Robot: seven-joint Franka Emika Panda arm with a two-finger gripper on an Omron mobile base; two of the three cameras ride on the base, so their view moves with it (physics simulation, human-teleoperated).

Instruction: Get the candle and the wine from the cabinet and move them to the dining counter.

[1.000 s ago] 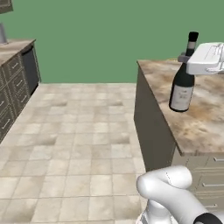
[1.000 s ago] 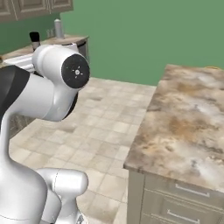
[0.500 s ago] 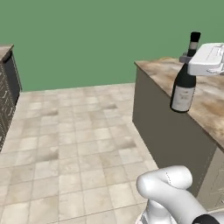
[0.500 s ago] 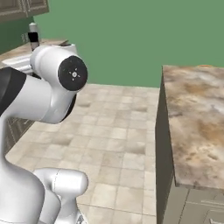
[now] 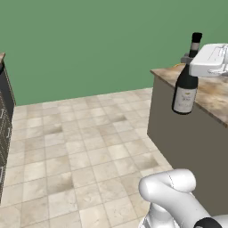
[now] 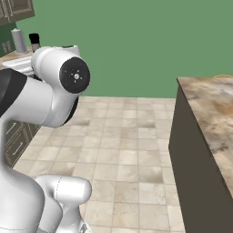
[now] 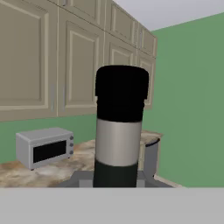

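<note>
You've got the wine (image 5: 185, 87) pinched by its neck in the pincer (image 5: 202, 67), jaws pressed on it just under the black cap; in the hand view the cap and grey neck band stand dead centre, so the grip looks square. What changed over the last sec: the whole picture has swung, i.e. the base turned, not the things. The table (image 5: 211, 95) edge has slid from mid-frame toward the right side in the left base view, and its dark side panel now faces you. The bottle hangs upright, base at the near edge of the table, off the top as far as I can tell. Meaning, imo: wine leg is mid-carry, you're still turning away from this table. Next you need the bottle carried on to its set-down spot, then lowered. The candle can't be placed from these views.
</note>
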